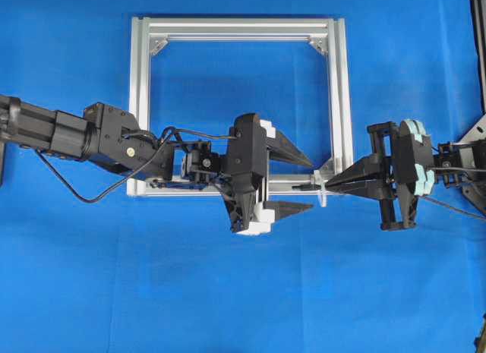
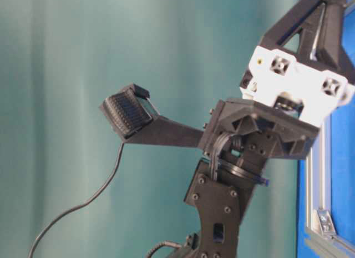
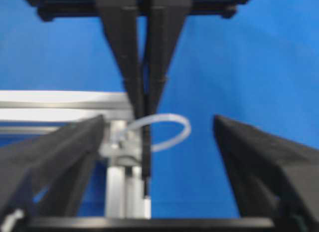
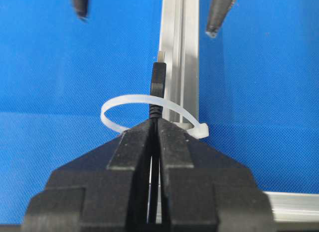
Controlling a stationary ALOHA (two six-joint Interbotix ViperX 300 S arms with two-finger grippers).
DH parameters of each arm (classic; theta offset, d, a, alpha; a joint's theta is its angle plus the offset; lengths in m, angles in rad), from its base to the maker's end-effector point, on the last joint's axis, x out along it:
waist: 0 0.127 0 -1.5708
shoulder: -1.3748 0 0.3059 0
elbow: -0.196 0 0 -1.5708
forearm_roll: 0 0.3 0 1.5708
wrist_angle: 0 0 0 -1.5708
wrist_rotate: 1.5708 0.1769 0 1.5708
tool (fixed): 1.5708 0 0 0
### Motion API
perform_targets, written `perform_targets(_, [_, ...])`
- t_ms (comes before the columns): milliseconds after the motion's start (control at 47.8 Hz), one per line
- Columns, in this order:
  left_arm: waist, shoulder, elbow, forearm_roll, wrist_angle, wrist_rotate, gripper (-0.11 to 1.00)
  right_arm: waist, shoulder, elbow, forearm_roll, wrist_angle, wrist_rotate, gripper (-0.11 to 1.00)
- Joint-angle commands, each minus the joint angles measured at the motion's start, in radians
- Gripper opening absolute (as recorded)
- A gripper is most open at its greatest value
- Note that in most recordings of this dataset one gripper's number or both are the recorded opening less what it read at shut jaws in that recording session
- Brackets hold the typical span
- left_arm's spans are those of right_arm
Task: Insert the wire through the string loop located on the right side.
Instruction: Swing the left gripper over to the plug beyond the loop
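Two end effectors face each other across the lower right corner of a square aluminium frame (image 1: 338,95) that lies flat on the blue bench (image 1: 228,292). The left end effector (image 1: 300,182) has its fingers spread wide, one above the frame's bottom rail and one below it in the overhead view, with the tip of the wire's plug between them. The right end effector (image 1: 334,184) has its fingers pressed together on the wire (image 4: 157,95), gripping it just behind the plug.

In the right wrist view the wire's dark plug, with a small metal tip, sticks out past the pinched fingertips (image 4: 137,137) and runs through the string loop (image 4: 124,103), a thin white band standing up from the frame rail. The plug end lies over the rail, beyond the far side of the loop, and the tips of the left end effector's fingers show at the top of that view, well apart on either side of the rail.

The left wrist view, somewhat blurred, shows the same from the other side: the right end effector's closed fingers come down to the loop, with the open left fingers (image 3: 259,157) framing the scene.

In the overhead view the loop is only a small pale mark at the frame corner
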Motion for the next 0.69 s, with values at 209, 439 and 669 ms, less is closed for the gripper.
perform_targets(209, [0.000,0.020,-0.031,0.003,-0.009,-0.002,0.88,-0.002,-0.006,-0.015,0.002,-0.009,-0.003,-0.04])
perform_targets(439, [0.000,0.106,-0.064,0.003,-0.011,-0.008,0.88,-0.002,-0.006,-0.014,0.002,-0.011,-0.003,-0.04])
perform_targets(669, [0.003,0.123,-0.071,0.003,-0.011,-0.009,0.88,-0.002,-0.006,-0.015,0.002,-0.011,-0.003,-0.04])
